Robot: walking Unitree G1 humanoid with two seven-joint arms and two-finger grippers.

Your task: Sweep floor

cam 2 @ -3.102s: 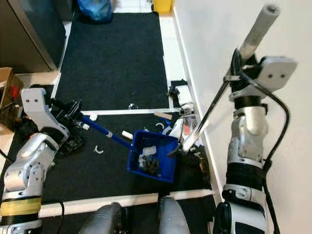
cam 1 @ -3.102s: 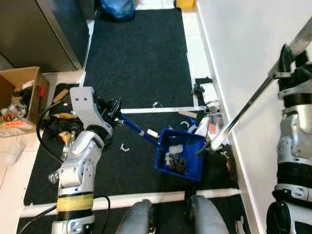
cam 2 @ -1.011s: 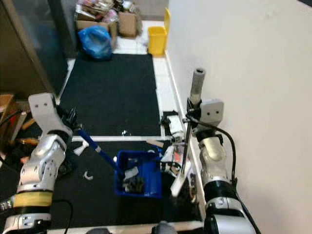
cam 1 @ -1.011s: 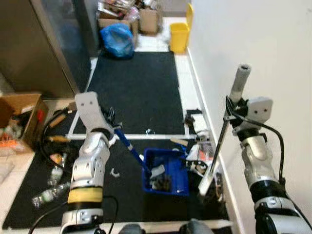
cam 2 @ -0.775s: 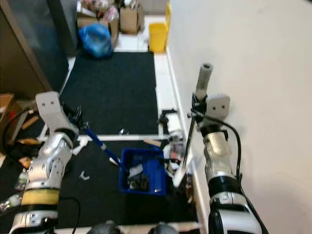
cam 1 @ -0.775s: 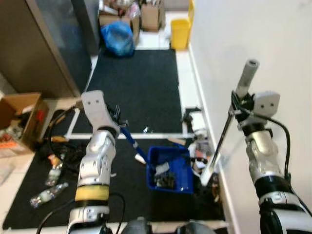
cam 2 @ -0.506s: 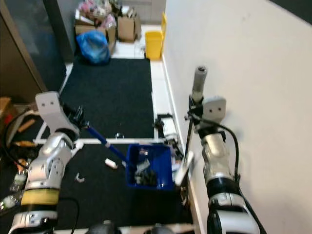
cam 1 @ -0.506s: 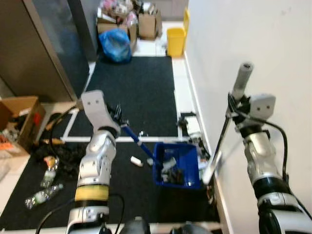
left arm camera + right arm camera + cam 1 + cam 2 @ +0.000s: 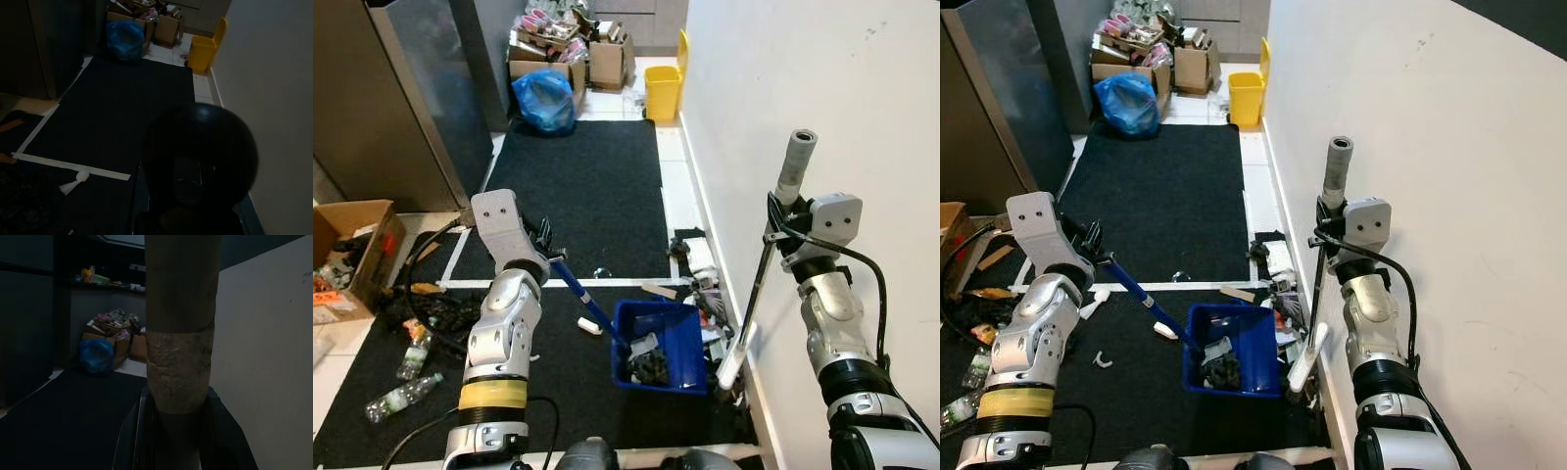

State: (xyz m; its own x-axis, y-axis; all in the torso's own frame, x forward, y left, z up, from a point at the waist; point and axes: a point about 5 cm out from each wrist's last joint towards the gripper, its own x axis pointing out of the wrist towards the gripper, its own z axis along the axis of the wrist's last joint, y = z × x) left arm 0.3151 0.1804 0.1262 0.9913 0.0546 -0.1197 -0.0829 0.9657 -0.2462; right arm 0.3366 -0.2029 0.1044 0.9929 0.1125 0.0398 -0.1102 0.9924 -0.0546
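Observation:
My left gripper (image 9: 546, 247) is shut on the blue handle (image 9: 588, 309) of a blue dustpan (image 9: 686, 334) resting on the black mat. Dark scraps and white bits (image 9: 651, 364) lie inside the pan. Beside the wall, my right gripper (image 9: 780, 231) is shut on a broom handle (image 9: 755, 282) that stands almost upright. Its grey grip (image 9: 796, 159) sticks up above the gripper, and its pale lower end (image 9: 730, 356) is just right of the pan. In the right wrist view the grip (image 9: 180, 333) stands close between the fingers (image 9: 131, 433). A white scrap (image 9: 589, 326) lies left of the pan.
Litter (image 9: 697, 262) is piled along the white wall (image 9: 842, 88). On the left are a cardboard box (image 9: 352, 245), tangled cables (image 9: 433, 308) and plastic bottles (image 9: 399, 394). Far down the mat stand a blue bag (image 9: 545, 94), a yellow bin (image 9: 663, 90) and boxes (image 9: 605, 56). A dark cabinet (image 9: 391, 108) stands at left.
The camera has tilted up, showing more of the hallway. The broom, earlier slanted with its end at the dustpan, now stands nearly upright by the wall. Both grips have held.

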